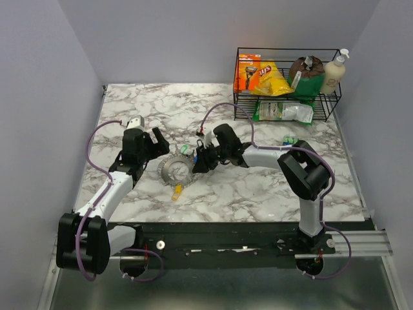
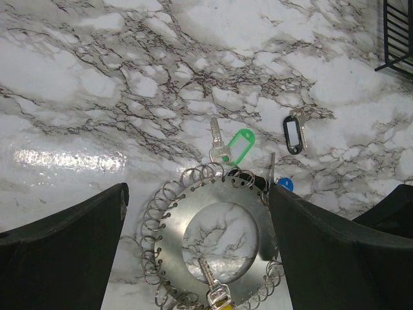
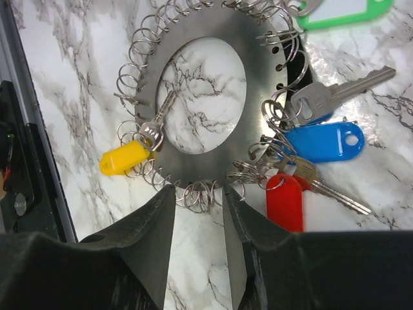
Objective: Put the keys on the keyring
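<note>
Right gripper [image 3: 199, 194]: jaws are held narrowly apart at the lower centre of its wrist view. The edge loops of the keyring [image 3: 258, 84] are seen at their mouth; contact cannot be confirmed. The keyring is laid flat on the marble table [image 3: 58, 77], upper middle of frame. A yellow-tagged key [image 3: 124, 158] is hung at its lower left. A blue-tagged key [image 3: 319, 142] and a red-tagged key [image 3: 284, 200] are seen against its right rim.

Left gripper [image 2: 197, 190]: jaws are spread wide, with the ring framed between them at bottom centre. A green-tagged key [image 2: 237, 145] is placed just above the ring. A black-tagged key is set apart at the upper right.
</note>
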Controlling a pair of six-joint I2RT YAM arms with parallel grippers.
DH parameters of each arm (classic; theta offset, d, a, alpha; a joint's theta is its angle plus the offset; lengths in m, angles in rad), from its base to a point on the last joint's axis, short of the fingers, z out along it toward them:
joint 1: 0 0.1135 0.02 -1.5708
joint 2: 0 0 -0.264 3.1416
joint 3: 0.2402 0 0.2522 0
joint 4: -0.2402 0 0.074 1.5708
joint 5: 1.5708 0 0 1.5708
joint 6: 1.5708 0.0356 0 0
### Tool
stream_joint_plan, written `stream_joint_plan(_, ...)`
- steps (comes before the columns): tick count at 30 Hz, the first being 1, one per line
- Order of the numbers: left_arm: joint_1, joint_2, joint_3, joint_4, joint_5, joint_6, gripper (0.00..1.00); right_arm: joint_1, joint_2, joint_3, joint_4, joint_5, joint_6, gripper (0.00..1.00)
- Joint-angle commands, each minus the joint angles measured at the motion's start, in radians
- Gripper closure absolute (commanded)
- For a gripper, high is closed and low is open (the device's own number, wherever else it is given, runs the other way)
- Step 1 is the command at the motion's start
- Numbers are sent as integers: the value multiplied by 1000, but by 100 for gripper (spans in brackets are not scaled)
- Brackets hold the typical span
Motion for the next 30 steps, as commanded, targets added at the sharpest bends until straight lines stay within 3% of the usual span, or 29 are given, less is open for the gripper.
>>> stream_joint_plan(1,7,-21,-7,12,14,12,1,7,19,54,-100,46,-53,56)
stream_joint_plan(9,7,-8,5,9,28,16,1,7,51,108,-220,-18,-108,56)
stream_joint_plan(30,7,5,13,14,41,12,1,7,120,157,-257,-90,-79,56)
